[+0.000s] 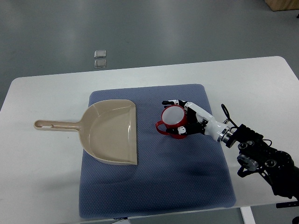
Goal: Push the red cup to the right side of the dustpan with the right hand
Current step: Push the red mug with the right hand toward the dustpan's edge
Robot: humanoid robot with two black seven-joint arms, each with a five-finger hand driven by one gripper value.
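Top view shows a white table (56, 182) with a blue mat (154, 186) laid across its middle. On the mat's left part lies a beige dustpan (112, 133), its handle pointing left over the bare tabletop. To the dustpan's right, apart from its open edge, stands the red cup (173, 122) – upright, white inside, its handle turned toward the dustpan. The right hand (187, 119) comes in from the lower right edge and sits against the cup's right side, fingers (170, 102) curled around its far rim – whether they truly grip it or only press is unclear
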